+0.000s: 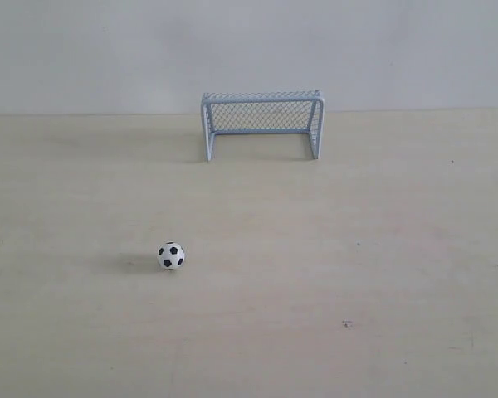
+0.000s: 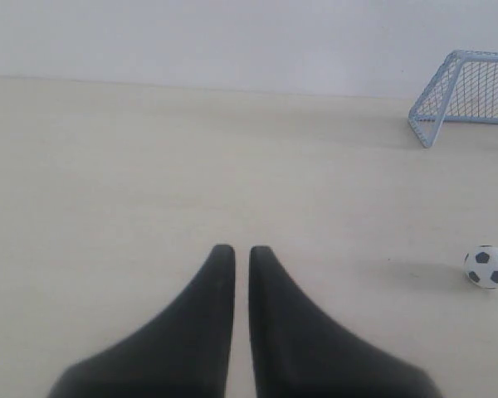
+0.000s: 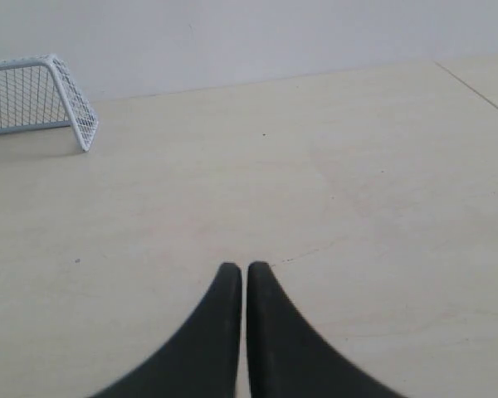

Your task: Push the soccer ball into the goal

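Observation:
The soccer ball (image 1: 171,255) is a tiny white ball with black patches, resting on the pale table well in front and to the left of the goal (image 1: 262,123). The goal has a pale blue tube frame with mesh netting and stands at the table's far edge, mouth facing the ball. In the left wrist view the ball (image 2: 487,267) lies far off to one side of my left gripper (image 2: 241,249), which is shut and empty; the goal (image 2: 465,95) shows beyond. My right gripper (image 3: 244,267) is shut and empty, with the goal (image 3: 35,96) far off. Neither gripper appears in the exterior view.
The pale wooden table (image 1: 357,274) runs back to a plain white wall (image 1: 91,50) behind the goal. A table edge or seam (image 3: 473,83) crosses one corner of the right wrist view.

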Controlling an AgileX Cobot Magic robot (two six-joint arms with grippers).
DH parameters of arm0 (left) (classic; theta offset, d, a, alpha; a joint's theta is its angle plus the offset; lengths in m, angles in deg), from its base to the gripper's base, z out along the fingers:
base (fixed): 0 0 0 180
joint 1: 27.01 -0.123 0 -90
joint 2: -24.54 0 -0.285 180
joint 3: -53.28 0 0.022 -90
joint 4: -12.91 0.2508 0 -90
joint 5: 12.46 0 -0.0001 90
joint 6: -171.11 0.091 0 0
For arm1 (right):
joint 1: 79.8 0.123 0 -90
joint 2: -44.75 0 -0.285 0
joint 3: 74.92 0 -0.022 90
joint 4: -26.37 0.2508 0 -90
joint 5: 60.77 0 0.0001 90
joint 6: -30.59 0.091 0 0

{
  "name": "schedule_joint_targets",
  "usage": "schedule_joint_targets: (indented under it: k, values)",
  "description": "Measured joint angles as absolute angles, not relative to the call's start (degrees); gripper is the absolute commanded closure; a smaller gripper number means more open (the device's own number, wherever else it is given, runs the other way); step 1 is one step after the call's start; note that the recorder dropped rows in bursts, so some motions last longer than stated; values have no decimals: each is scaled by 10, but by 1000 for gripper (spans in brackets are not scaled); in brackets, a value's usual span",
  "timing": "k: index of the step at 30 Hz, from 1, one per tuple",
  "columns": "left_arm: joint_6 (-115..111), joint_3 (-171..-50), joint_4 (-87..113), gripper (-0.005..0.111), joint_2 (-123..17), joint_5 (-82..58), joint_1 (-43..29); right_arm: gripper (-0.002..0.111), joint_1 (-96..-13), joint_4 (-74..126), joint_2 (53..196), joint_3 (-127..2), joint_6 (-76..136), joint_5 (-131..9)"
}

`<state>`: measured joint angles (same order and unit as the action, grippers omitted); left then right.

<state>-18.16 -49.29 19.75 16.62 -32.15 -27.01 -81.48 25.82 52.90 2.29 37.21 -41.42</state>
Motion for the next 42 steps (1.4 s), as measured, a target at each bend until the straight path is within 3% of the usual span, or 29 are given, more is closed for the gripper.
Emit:
schedule_joint_targets:
  k: [7,23,42]
  values:
    - [-182,-493,197,100,166,-321,-270,108,-815,277,529,7,372,-409]
    - [-182,-493,197,100,166,-321,-270,108,-815,376,527,-212,373,-409]
    - [-182,-493,197,100,166,-321,-270,108,-815,402,527,-227,393,-440]
